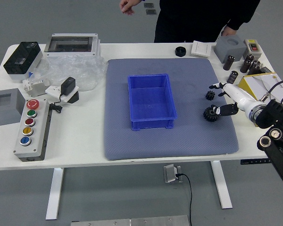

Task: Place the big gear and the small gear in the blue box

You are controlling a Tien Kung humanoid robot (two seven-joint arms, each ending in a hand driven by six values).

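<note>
Head view: both placements remain.
Small black gear (pixel 210 95) and big black gear (pixel 209 115) lie outside the blue plastic box (pixel 153 104); the black-and-white right hand (pixel 241 98) hovers near them, spread wide, holding nothing.

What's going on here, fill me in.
The robot's right hand reaches over the mat, fingers open, by the big gear and the small gear; it seems to grasp neither. The blue box is empty. A person stands beyond the table, handling nothing on it.
</note>
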